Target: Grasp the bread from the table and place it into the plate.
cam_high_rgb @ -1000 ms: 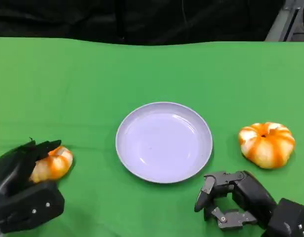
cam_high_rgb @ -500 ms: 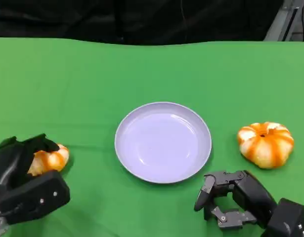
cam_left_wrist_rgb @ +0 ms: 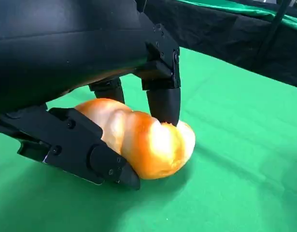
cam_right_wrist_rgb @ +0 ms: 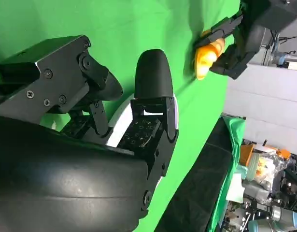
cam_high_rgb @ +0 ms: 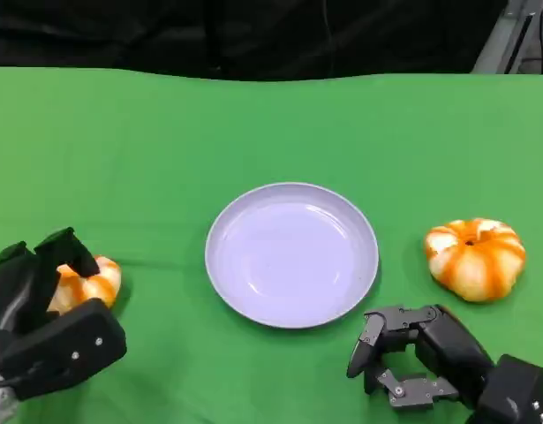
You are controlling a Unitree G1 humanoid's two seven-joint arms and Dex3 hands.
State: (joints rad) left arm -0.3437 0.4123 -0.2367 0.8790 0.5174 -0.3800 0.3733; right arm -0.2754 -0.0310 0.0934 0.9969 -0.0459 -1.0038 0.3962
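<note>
At lower left of the frame, the left hand [cam_high_rgb: 43,322] closes its fingers [cam_left_wrist_rgb: 163,99] around the orange-glazed bread [cam_high_rgb: 87,284], which rests on the green surface [cam_high_rgb: 147,150] left of the lavender plate [cam_high_rgb: 291,254]; at lower right, the right hand [cam_high_rgb: 418,355] holds nothing, fingers loosely curled and apart; a pumpkin-shaped bun [cam_high_rgb: 475,257] sits right of the plate.

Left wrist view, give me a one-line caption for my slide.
The left robot hand closes its fingers around an orange-glazed bread lying on the green table.
</note>
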